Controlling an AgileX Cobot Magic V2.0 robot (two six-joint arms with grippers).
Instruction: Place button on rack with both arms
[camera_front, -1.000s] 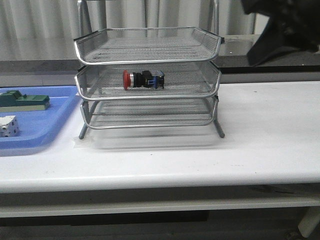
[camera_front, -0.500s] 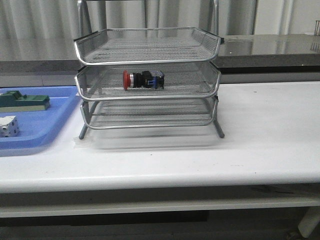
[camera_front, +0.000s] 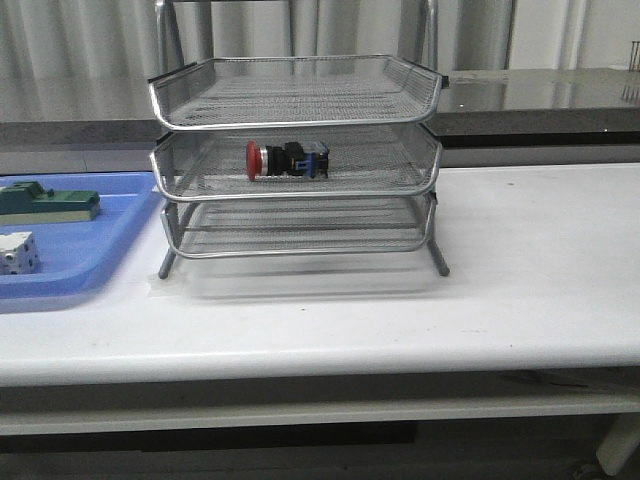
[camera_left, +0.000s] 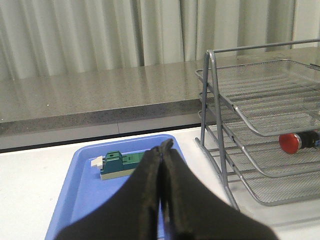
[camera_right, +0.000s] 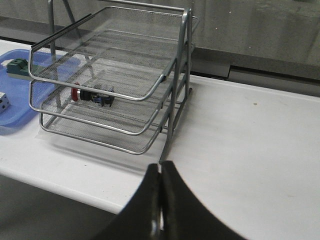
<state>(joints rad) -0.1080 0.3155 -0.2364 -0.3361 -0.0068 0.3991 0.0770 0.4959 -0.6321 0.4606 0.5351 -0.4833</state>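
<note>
Front view shows the button (camera_front: 286, 159) lying on its side in the middle tier of the rack (camera_front: 296, 160), red head pointing left. Beside the rack sits a blue tray (camera_front: 70, 250) holding a green block (camera_front: 48, 203) and a white cube (camera_front: 18, 252). Both wrist views show the left gripper (camera_left: 163, 148) and right gripper (camera_right: 160, 170) pressed closed, holding nothing.

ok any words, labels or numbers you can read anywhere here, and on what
No readable text in any view.
Button in the rack's middle tier: no legible marking.
White cube in the blue tray: dark dots, no letters or numbers legible.
Green block: no print visible.
</note>
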